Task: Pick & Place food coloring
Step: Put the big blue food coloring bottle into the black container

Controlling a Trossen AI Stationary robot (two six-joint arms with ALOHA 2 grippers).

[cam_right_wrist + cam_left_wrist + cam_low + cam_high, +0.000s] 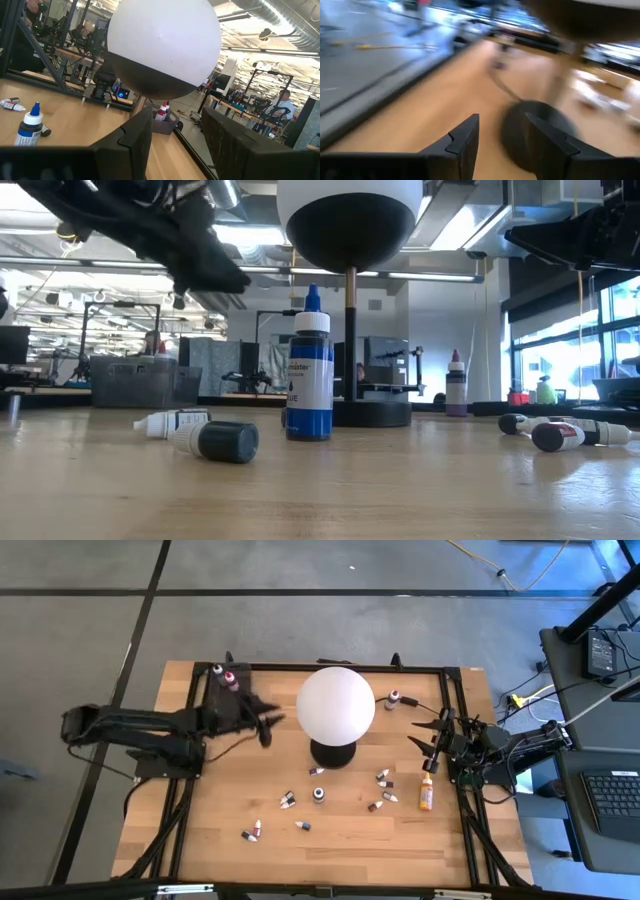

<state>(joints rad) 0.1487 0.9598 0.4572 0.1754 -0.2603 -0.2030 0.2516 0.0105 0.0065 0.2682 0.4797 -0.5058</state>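
Observation:
Several small food coloring bottles [300, 802] lie scattered on the wooden table's near half. A blue one [308, 370] stands upright, and a taller orange bottle [427, 792] lies at the right. Two more bottles [224, 676] stand at the far left, in a dark tray [167, 125]. My left gripper [268, 730] hangs open above the table, just left of the white globe lamp [336, 703], with nothing between its fingers [465, 145]. My right gripper [425, 735] waits open at the right edge, pointing at the lamp, also with nothing in it.
The globe lamp stands mid-table on a dark round base [333, 753], between the two arms. One bottle [393, 699] stands upright far right of the lamp. A black frame [455, 700] borders the table. Bare wood lies at the near left.

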